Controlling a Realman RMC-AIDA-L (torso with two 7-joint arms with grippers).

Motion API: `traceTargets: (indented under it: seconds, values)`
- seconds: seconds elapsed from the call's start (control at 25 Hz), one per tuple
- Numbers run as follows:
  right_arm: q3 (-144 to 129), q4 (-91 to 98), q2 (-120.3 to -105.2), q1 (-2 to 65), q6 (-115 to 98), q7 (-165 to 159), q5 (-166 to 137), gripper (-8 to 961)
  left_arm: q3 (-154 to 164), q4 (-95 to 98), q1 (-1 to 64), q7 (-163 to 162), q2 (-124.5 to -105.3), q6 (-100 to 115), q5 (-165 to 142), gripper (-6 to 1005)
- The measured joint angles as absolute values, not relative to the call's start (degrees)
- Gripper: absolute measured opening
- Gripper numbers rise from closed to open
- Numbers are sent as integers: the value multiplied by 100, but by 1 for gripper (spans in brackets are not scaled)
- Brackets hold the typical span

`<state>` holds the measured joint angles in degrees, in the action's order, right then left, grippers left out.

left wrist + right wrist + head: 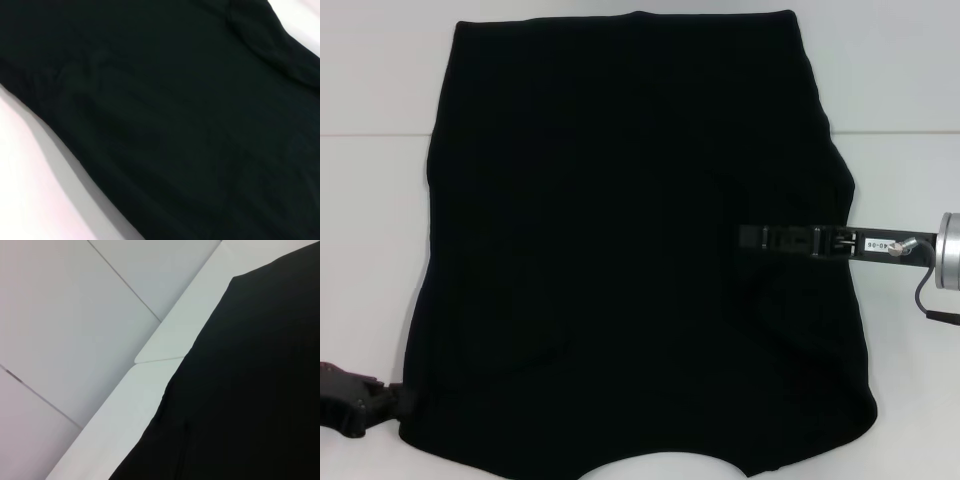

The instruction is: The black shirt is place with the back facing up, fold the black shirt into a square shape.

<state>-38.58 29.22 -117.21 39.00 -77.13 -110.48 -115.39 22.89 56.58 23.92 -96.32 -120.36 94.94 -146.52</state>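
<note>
The black shirt (620, 250) lies flat on the white table (370, 250) and covers most of it; no lettering shows. Both long sides look folded inward, which leaves a tall block shape. My right gripper (748, 238) reaches in from the right and sits over the shirt's right-middle part. My left gripper (382, 402) is at the near left, right beside the shirt's lower left corner. The left wrist view shows shirt fabric (175, 125) close up with a strip of table (30, 200). The right wrist view shows a shirt edge (260, 390) on the table (165, 340).
A seam (370, 134) crosses the table at the far side. The right wrist view shows the table's edge and grey floor tiles (60, 315) beyond it. Bare table lies on the left and right of the shirt.
</note>
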Motion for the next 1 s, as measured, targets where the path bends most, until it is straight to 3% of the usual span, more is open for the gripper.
traceTargets:
  seconds: [0.2, 0.72, 1.0]
  values:
    - [-3858, 2928, -11655, 3842, -7707, -11048, -11546, 547, 2275, 5695, 2392, -9660, -12018, 9532, -14676, 52]
    - [-3931, 2897, -11277, 3254, -7847, -11060, -11648, 527, 2276, 5666, 2431, -9719, -11997, 9682, -14653, 51]
    - [-3906, 2934, -11131, 3054, -8087, -11362, -12351, 596, 2276, 5640, 2453, -9721, -11998, 9638, -14651, 51]
